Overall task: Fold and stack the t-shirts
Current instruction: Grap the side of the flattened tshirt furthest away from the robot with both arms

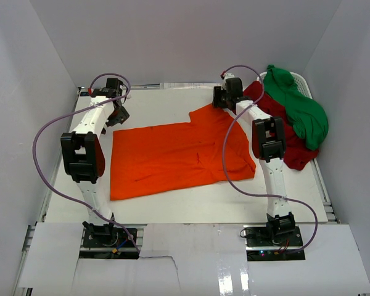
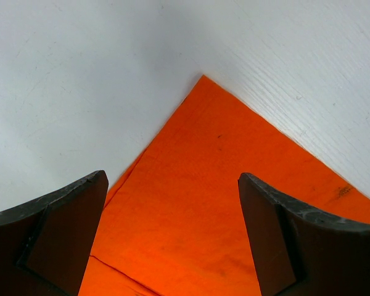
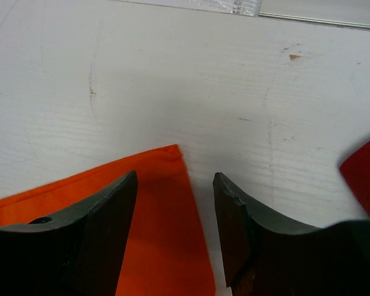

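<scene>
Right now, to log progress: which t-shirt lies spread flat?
The orange t-shirt; the dark red t-shirt and green t-shirt lie crumpled together at the right edge.

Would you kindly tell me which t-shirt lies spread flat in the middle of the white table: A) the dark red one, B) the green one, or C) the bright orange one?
C: the bright orange cotton t-shirt lies spread flat on the white table, while the green t-shirt and the dark red t-shirt sit heaped together at the far right.
</scene>
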Motion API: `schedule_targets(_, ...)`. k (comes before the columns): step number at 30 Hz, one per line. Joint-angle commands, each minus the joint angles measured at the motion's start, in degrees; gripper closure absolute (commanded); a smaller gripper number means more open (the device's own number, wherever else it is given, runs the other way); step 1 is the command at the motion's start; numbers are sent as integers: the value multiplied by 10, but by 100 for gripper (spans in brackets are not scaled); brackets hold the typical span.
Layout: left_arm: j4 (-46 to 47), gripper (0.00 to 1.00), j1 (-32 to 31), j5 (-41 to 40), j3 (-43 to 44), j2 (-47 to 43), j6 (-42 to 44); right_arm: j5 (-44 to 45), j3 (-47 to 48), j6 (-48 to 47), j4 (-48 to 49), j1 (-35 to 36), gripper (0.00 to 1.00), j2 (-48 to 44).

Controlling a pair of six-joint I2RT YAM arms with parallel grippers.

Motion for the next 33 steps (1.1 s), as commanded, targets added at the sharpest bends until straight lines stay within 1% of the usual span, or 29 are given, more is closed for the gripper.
schedule_targets(1,11,2,4,0,-4,-6,2,-10,35,21,-16,-8,41,11)
schedule_targets(3,11,2,5,0,-5,-7,2,-16,45,26,-31,-9,42,20)
schedule_targets(5,12,2,5,0,-7,-8,2,-30,52,29,-38,-11,50,23)
schedule_targets(6,12,2,5,0,-8,-9,2,-41,52,31,-39,-11,56,23)
schedule_targets(7,12,2,5,0,-10,-9,2,-48,51,34,-39,-12,58,24)
schedule_targets(13,15,2,6,-3,-18,-10,2,-60,51,34,-60,-12,58,24)
schedule_targets(18,16,2,7,-3,-21,-11,2,-45,62,16,-93,-9,59,25)
schedule_targets(21,17,2,8,-2,-22,-11,2,-40,72,4,-111,-6,65,31)
schedule_targets(23,19,2,8,-1,-24,-11,2,-41,71,2,-114,-6,70,33)
schedule_targets(24,19,2,8,-1,-25,-11,2,-41,70,3,-115,-7,71,34)
schedule_targets(27,23,2,9,-3,-32,-8,3,-41,59,5,-104,-6,77,31)
schedule_targets(31,32,2,26,13,-41,6,4,-34,52,6,-83,-6,81,24)
schedule_targets(33,31,2,33,24,-40,13,2,-31,57,7,-78,-7,88,24)
